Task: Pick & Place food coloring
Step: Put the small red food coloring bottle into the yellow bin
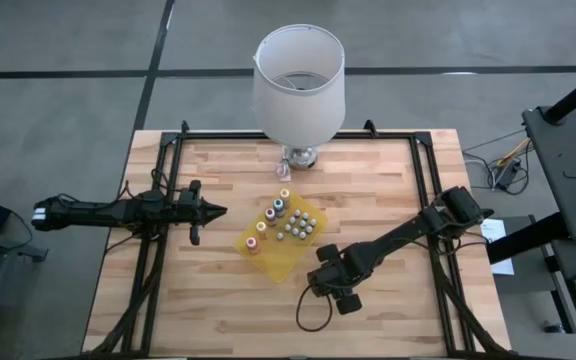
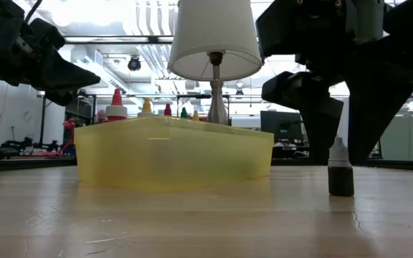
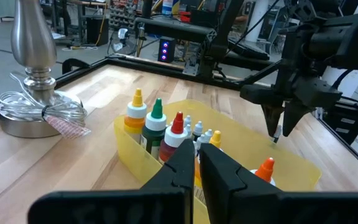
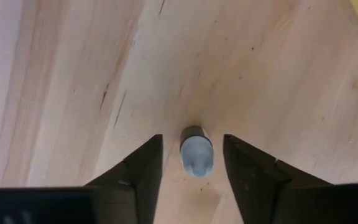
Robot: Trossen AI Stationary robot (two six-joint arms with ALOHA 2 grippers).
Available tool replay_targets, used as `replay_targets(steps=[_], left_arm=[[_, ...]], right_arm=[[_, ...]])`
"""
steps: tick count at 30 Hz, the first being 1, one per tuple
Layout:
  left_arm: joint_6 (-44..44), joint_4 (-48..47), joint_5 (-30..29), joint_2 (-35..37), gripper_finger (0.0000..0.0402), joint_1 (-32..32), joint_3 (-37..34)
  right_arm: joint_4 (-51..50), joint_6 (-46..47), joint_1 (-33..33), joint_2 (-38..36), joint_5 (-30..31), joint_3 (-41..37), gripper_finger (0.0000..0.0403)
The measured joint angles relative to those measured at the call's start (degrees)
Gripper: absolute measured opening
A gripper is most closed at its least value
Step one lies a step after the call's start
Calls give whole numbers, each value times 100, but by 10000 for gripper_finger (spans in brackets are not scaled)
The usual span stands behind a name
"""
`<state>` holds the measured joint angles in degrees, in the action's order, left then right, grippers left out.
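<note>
A small dark bottle of food coloring with a pale grey cap [image 4: 196, 152] [image 2: 340, 172] stands upright on the wooden table, just off the tray's right side. My right gripper [image 4: 194, 169] [image 2: 344, 147] points down over it, open. One finger stands on each side of the cap, with a gap on both sides. In the high view the gripper [image 1: 326, 282] hides this bottle. Several more food coloring bottles [image 1: 280, 210] [image 3: 157, 121] stand upright in a yellow tray [image 1: 274, 262] [image 2: 171, 154]. My left gripper [image 1: 214, 211] [image 3: 197, 171] waits shut at the table's left, above the table.
A lamp with a white shade [image 1: 299, 80] stands at the table's far edge, its metal base [image 3: 35, 109] wrapped with cord. Black frame rails [image 1: 423, 180] run along the table's sides. Bare wood lies near the front edge [image 1: 218, 320].
</note>
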<state>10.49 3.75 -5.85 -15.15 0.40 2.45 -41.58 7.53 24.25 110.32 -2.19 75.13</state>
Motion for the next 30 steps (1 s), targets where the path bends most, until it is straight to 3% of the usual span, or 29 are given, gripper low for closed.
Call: replay_targets(steps=[12, 21, 30], left_arm=[[1, 2, 0, 1, 0, 0, 1], [1, 2, 0, -1, 0, 0, -1], [-1, 2, -1, -1, 0, 0, 1]], right_arm=[[0, -2, 0, -9, 2, 18, 46], [-118, -20, 0, -33, 2, 43, 48], [-982, -173, -61, -193, 65, 760, 47]])
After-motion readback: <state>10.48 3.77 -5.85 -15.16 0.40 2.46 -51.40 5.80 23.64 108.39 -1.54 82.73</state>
